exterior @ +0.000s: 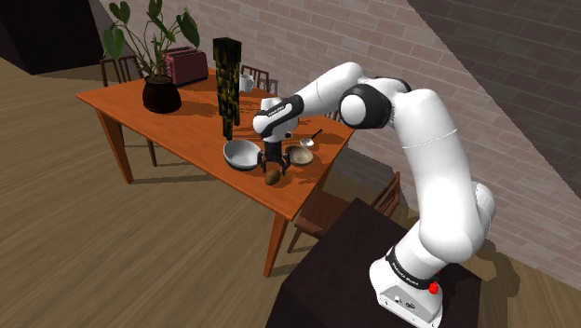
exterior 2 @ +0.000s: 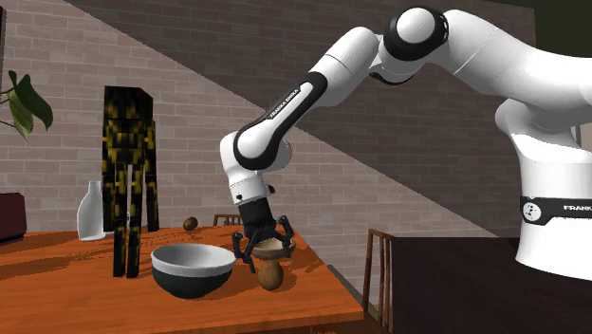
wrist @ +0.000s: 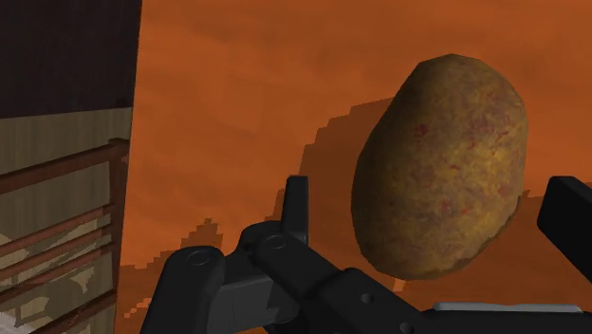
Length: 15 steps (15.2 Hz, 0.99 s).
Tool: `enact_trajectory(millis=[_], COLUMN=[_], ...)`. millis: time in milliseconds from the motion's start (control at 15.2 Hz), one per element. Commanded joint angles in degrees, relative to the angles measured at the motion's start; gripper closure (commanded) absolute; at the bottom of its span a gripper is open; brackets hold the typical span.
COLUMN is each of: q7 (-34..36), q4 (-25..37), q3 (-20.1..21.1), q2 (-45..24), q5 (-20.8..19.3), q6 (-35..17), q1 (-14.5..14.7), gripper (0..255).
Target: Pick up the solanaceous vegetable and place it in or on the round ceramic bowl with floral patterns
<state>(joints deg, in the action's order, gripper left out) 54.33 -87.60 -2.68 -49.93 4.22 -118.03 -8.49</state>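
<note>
**Shoulder view.**
- Worktop [exterior: 186, 130]: orange-brown wood, brick wall behind.
- Potato [exterior: 272, 174]: brown, lying on the worktop near its front edge, directly under the jaws.
- Round bowl [exterior: 240, 154]: grey-white, just beside the potato on the shoulder view's left. No pattern can be made out.
- Smaller dish [exterior: 301, 156]: pale, near the potato on the other side.
- White arm [exterior: 419, 121]: reaches from the dark stand [exterior: 344, 270] down over the potato.
- Also on the worktop: potted plant [exterior: 161, 93], red toaster [exterior: 186, 65], tall black-and-yellow figure [exterior: 226, 84].

**Second exterior view.**
- Potato [exterior 2: 270, 275]: rests on the worktop [exterior 2: 57, 275], apart from the round bowl [exterior 2: 193, 269], which stands upright with a pale upper part and a dark lower part.
- Jaws: spread, low over the potato.
- White bottle [exterior 2: 90, 211] beside the figure [exterior 2: 128, 180].

**Wrist view.**
- Potato [wrist: 441, 166]: mottled brown, lying on the worktop [wrist: 237, 95].
- Jaws: open, one finger [wrist: 297, 204] on each side of the potato, with a gap visible at each.
</note>
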Motion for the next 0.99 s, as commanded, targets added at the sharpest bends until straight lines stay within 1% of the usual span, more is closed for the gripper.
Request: enact_trajectory(millis=[0, 528, 594, 924], q7=[0.1, 0.1, 0.1, 0.1], q4=[-0.4, -0.4, -0.4, -0.4], q3=[0.3, 0.2, 0.2, 0.2], q2=[-1.8, -1.8, -1.8, -1.8], q5=[0.2, 0.2, 0.2, 0.2], q6=[-3.4, -3.4, -3.4, -3.4], q1=[0.3, 0.3, 0.3, 0.3], gripper=[0, 0, 255, 255])
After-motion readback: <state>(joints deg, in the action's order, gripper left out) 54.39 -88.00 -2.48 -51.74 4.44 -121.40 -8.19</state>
